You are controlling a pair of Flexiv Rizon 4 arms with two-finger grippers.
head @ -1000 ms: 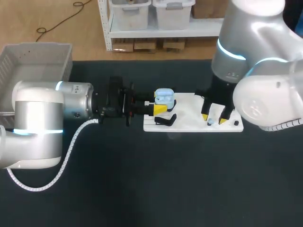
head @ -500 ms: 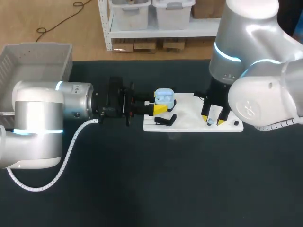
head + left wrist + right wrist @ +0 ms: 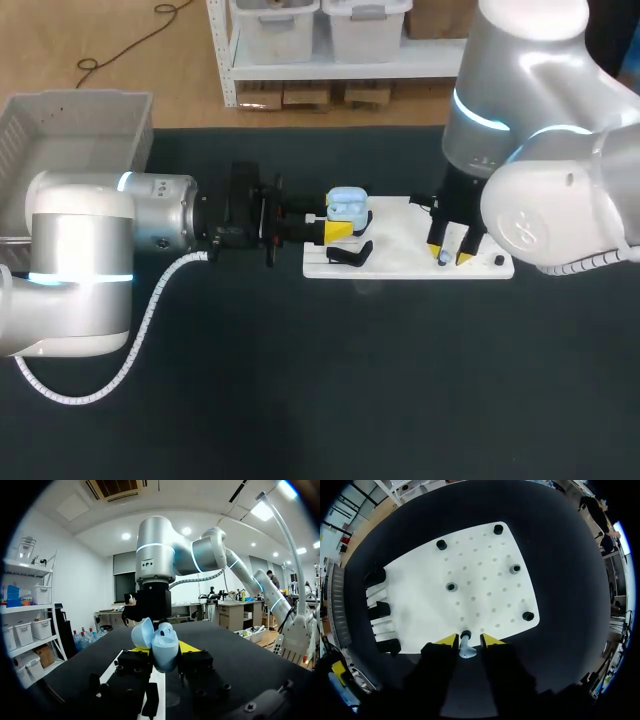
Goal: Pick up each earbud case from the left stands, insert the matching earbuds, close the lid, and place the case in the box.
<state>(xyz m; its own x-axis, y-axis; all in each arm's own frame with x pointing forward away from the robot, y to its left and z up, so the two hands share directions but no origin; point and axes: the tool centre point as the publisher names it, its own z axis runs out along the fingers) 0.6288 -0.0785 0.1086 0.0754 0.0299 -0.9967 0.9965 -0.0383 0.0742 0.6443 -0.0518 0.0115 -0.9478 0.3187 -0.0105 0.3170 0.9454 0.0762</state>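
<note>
Currently left end effector (image 3: 164,666): I'm gripping the open earbud case (image 3: 162,645).
Right end effector (image 3: 469,641): I'm closing on an earbud (image 3: 466,651) on the white board (image 3: 475,575).

In the head view the right arm (image 3: 560,200) covers the board's (image 3: 400,255) far right corner and the upper part of the right tool (image 3: 450,258). The earbud (image 3: 466,649) between its tips is only a dot there. The box (image 3: 80,97), far left of the board, is cut by the edge. In the left wrist view the case (image 3: 162,640) hides most of the left tool's (image 3: 166,652) yellow tips, and black fingers hide the case's bottom.
</note>
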